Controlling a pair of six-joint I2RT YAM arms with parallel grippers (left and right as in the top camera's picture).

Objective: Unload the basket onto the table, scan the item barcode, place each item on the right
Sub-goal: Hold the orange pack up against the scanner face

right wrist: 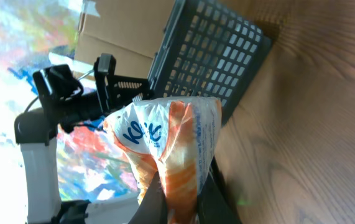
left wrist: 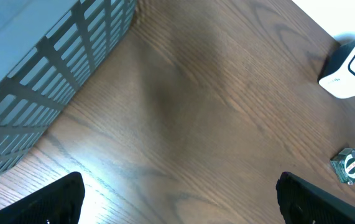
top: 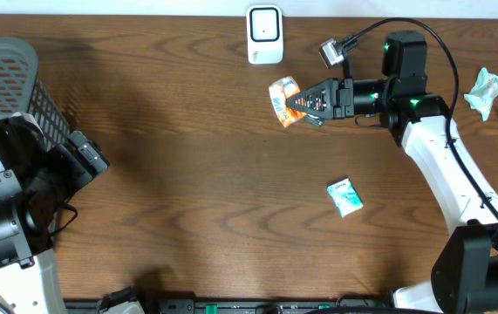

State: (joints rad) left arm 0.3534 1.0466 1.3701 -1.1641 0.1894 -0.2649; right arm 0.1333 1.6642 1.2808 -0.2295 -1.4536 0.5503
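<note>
Orange-and-white packet hangs clamped in the right gripper, just short of the white scanner at the table's far edge, presumably to present its code. A teal sachet lies well clear.

Left wrist view: the left gripper is spread wide, holding nothing, beside the basket.

Right wrist view: the jaws pinch the packet's lower end, and no barcode shows.

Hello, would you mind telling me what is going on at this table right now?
The right arm has its jaws shut on an orange-and-white packet, holding it near the white scanner. The left arm sits beside the grey basket with jaws open. A teal packet lies on the table, untouched.
</note>
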